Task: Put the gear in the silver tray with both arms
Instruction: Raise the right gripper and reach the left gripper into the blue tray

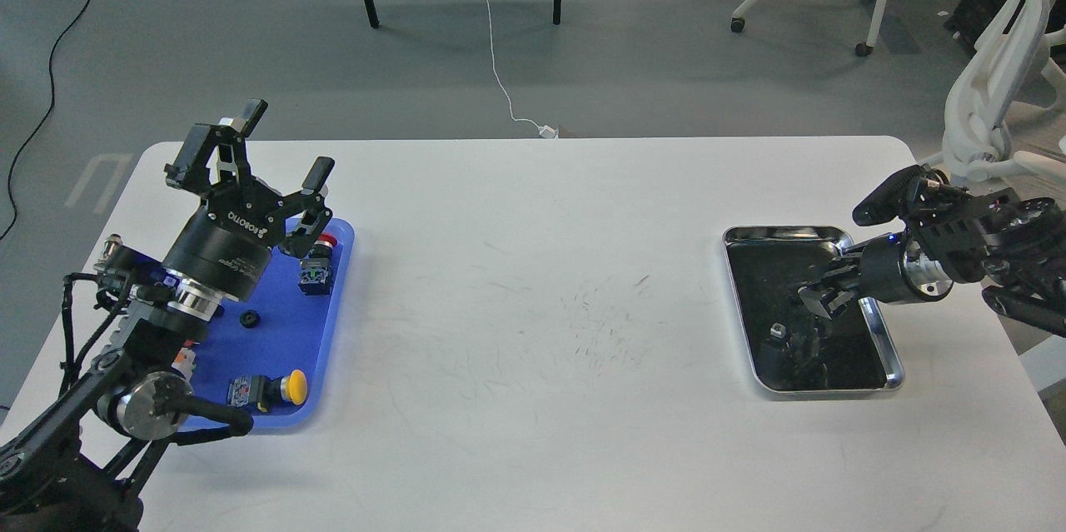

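The silver tray [889, 347] lies at the right of the white table. A small dark piece with a pale top [776, 330] lies on its dark bottom; it is too small to tell whether it is a gear. My right gripper [818, 300] hangs low over the tray's middle, pointing left, and its dark fingers cannot be told apart. A small black gear [248, 319] lies on the blue plastic tray [279, 299] at the left. My left gripper [284, 144] is open and empty, raised over that tray's far end.
The blue tray also holds a red-capped push button [319, 264] and a yellow-capped push button [271, 390]. A white office chair [991, 74] stands by the table's far right corner. The table's right edge runs just past the silver tray.
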Robot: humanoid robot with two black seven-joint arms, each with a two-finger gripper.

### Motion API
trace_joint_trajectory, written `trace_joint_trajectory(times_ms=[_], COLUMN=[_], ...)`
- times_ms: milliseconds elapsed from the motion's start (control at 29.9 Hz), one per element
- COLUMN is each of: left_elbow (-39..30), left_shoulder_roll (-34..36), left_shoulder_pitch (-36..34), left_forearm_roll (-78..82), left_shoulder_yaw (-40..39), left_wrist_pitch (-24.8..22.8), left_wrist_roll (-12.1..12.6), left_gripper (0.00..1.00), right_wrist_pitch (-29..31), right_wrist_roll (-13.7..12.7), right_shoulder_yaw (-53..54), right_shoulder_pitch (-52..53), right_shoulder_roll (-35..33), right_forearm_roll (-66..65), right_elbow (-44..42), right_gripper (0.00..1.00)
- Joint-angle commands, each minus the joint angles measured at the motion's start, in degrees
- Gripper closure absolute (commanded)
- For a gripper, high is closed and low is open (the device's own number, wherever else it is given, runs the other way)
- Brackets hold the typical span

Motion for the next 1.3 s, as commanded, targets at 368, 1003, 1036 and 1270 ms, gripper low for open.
trace_joint_trajectory(times_ms=[368, 1003, 1036, 1270], left_elbow=[-2.38, -3.01, -2.31, 4.28], left_shoulder_roll=[3.26, 33.14, 33.84, 32.45], left_shoulder_pitch=[-0.17, -15.63, -16.77, -24.07], left_forearm_roll=[5.96, 86.20, 86.83, 90.55], left_shoulder_yaw=[0.26, 21.68, 23.62, 35.76], left_wrist_pitch=[0.00, -0.96, -0.96, -0.88], left_wrist_roll=[-1.67, -3.48, -3.48, -3.48], left_gripper=[0.02, 0.04, 0.05, 0.34], right_wrist_pitch=[-1.93, -1.40, -1.40, -1.40], right_wrist_roll=[0.00, 0.00, 0.00, 0.00], right_shoulder_yaw=[35.37, 65.28, 65.37, 65.37], right_shoulder_pitch=[-12.20, -37.01, -37.01, -37.01], right_shoulder_roll=[-9.16, -0.99, -0.99, -0.81], right_forearm_roll=[28.75, 56.66, 56.66, 56.66], right_elbow=[12.69, 13.57, 13.57, 13.57], right_gripper=[0.03, 0.02, 0.02, 0.02])
